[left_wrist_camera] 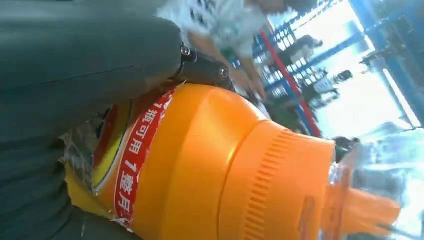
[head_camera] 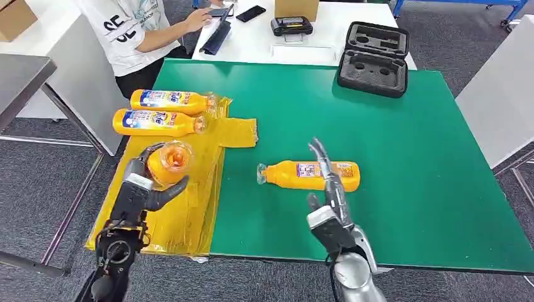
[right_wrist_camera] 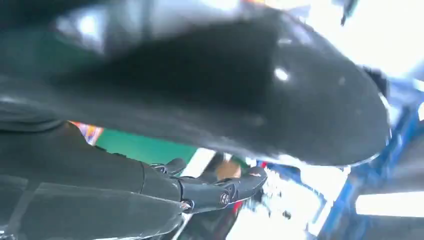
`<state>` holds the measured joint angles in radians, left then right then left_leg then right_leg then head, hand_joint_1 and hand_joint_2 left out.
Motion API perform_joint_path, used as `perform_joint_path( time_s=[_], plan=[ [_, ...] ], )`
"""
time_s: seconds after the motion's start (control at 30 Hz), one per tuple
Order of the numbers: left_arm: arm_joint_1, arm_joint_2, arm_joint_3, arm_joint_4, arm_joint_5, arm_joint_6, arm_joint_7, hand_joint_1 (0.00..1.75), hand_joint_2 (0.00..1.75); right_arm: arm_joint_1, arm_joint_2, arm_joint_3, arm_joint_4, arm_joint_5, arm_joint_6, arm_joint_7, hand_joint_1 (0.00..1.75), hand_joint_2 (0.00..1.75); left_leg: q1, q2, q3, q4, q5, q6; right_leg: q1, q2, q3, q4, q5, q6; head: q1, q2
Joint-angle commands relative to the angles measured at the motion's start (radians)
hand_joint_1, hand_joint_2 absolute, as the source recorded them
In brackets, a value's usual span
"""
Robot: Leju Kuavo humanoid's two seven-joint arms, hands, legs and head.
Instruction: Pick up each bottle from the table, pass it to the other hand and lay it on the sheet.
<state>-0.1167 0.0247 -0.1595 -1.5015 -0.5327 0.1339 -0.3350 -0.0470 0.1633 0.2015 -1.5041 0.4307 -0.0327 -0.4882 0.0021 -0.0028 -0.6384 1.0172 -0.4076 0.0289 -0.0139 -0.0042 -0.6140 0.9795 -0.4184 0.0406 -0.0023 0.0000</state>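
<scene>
- Nearest, at the lower left of the head view, the left hand point(head_camera: 146, 186) gripped an orange bottle point(head_camera: 167, 163) over the yellow sheet point(head_camera: 189, 207), its cap end tipped toward the camera.
- Lower centre, the right hand point(head_camera: 327, 195) was open, fingers extended and holding nothing, just in front of the lying bottle point(head_camera: 308, 175), whose long axis ran across the green table point(head_camera: 409, 189), cap pointing left.
- Farther, upper left, two laid bottles point(head_camera: 160, 111) rested side by side on the sheet.
- Close up, the left wrist view showed the held bottle's ribbed cap point(left_wrist_camera: 280, 185) and red label band.

Left hand point(head_camera: 146, 182) clenched, right hand point(head_camera: 329, 195) outstretched.
</scene>
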Motion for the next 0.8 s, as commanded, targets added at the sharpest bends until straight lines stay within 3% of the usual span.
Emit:
perform_joint_path(
  time_s=[0.03, 0.1, 0.17, 0.37, 0.5, 0.53, 0.57, 0.8],
  plan=[
    [-0.168, 0.226, -0.044, 0.181, -0.287, -0.089, 0.129, 1.75, 1.75, 0.048, -0.03, -0.127, -0.096, -0.005, -0.018, -0.043, 0.0, 1.75, 0.002, -0.005, 0.007, 0.0, -0.003, -0.003, 0.002, -0.005, 0.008, 0.0, -0.004, -0.003, 0.0, 0.0],
    [-0.214, 0.292, -0.132, 0.288, -0.366, -0.171, 0.142, 1.75, 1.75, 0.036, -0.029, -0.126, -0.091, -0.004, -0.02, -0.043, 0.0, 1.75, 0.001, -0.002, 0.005, -0.001, -0.001, -0.002, 0.001, -0.002, 0.006, 0.0, -0.002, -0.002, 0.0, 0.0],
    [-0.263, 0.311, -0.186, 0.366, -0.392, -0.204, 0.132, 1.75, 1.75, 0.029, -0.029, -0.128, -0.082, -0.004, -0.025, -0.043, 0.0, 1.75, 0.0, -0.001, 0.004, -0.001, 0.0, -0.001, 0.0, -0.001, 0.003, 0.0, -0.001, -0.001, 0.0, 0.0],
    [-0.325, 0.308, -0.252, 0.457, -0.433, -0.232, 0.14, 1.75, 1.75, 0.037, -0.02, -0.129, -0.081, -0.003, -0.026, -0.046, 0.0, 1.75, 0.001, -0.001, 0.003, -0.001, 0.001, -0.002, 0.001, -0.002, 0.003, 0.0, -0.001, -0.001, 0.0, 0.0],
    [-0.431, 0.334, -0.356, 0.593, -0.476, -0.299, 0.14, 1.75, 1.75, 0.031, -0.026, -0.116, -0.046, -0.002, -0.024, -0.055, 0.0, 1.75, 0.001, -0.001, 0.003, -0.001, 0.001, -0.002, 0.0, -0.002, 0.003, 0.0, -0.001, -0.001, 0.0, 0.0],
    [-0.444, 0.34, -0.365, 0.604, -0.474, -0.31, 0.133, 1.75, 1.75, 0.028, -0.028, -0.115, -0.039, -0.004, -0.023, -0.058, 0.0, 1.75, 0.002, -0.003, 0.008, 0.0, -0.001, -0.003, 0.002, -0.004, 0.009, 0.0, -0.003, -0.002, 0.0, 0.0],
    [-0.457, 0.35, -0.374, 0.612, -0.474, -0.324, 0.124, 1.75, 1.75, 0.024, -0.029, -0.115, -0.031, -0.006, -0.023, -0.061, 0.0, 1.75, 0.001, -0.001, 0.003, 0.0, 0.001, -0.002, 0.001, -0.002, 0.003, 0.0, -0.001, -0.001, 0.0, 0.0],
    [-0.461, 0.356, -0.376, 0.612, -0.471, -0.328, 0.12, 1.75, 1.75, 0.02, -0.03, -0.115, -0.027, -0.007, -0.023, -0.062, 0.0, 1.75, 0.001, 0.0, 0.006, -0.001, -0.001, -0.003, 0.001, 0.0, 0.006, -0.001, -0.001, -0.002, 0.0, 0.0]
  ],
)
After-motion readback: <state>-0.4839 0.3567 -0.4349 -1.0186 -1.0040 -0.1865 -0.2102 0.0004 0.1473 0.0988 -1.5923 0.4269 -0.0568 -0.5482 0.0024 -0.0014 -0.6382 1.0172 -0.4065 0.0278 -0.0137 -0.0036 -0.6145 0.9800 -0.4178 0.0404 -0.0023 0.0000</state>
